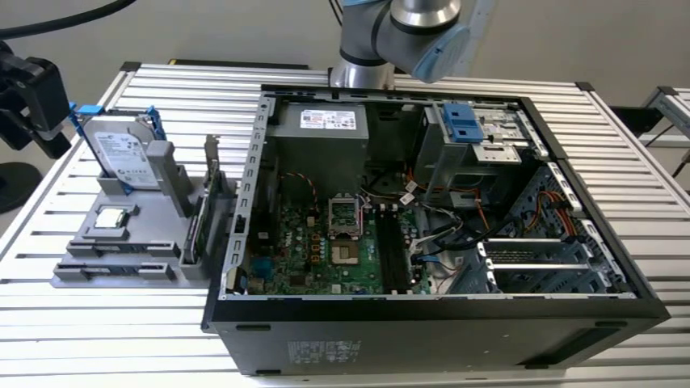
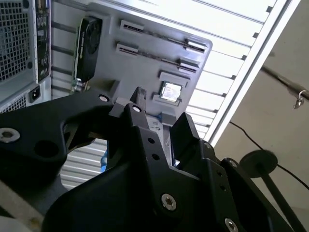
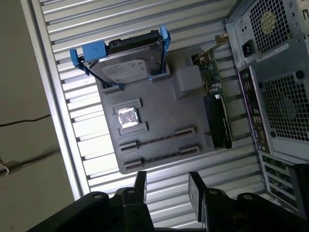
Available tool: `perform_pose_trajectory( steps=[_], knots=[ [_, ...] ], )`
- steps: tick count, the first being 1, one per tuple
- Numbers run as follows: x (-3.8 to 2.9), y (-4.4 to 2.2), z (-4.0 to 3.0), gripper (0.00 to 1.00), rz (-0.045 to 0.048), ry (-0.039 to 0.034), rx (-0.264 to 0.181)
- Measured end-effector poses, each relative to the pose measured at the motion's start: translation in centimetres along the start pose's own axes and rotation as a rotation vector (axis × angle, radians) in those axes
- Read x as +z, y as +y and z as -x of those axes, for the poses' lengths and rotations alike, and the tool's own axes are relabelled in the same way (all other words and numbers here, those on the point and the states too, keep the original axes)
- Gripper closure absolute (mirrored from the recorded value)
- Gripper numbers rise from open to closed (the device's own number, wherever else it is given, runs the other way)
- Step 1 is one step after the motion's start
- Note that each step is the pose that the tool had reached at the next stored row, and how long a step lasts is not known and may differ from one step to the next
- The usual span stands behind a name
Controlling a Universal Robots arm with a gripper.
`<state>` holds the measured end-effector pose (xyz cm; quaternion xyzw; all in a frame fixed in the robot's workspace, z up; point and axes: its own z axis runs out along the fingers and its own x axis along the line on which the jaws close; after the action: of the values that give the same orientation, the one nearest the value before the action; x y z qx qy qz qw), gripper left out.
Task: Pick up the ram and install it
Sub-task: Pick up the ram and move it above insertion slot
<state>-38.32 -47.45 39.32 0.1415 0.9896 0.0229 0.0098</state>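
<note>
Blocky matte-black gripper (image 3: 168,191), fingers apart and empty, hovers over the flat grey plastic tray (image 3: 159,106) holding the thin edge-on ram (image 3: 157,139).

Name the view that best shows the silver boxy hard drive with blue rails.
First wrist view: the silver hard drive shows its whole labelled face and both blue rails. The exterior view shows it farther off, at an angle. In the second wrist view the black gripper covers most of it.
</note>
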Motion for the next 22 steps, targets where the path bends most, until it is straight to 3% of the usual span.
perform_pose_trajectory(
  steps=[22],
  knots=[
    [0.00, -0.01, -0.02, 0.00, -0.0021, -0.0018, 0.097]
  ],
)
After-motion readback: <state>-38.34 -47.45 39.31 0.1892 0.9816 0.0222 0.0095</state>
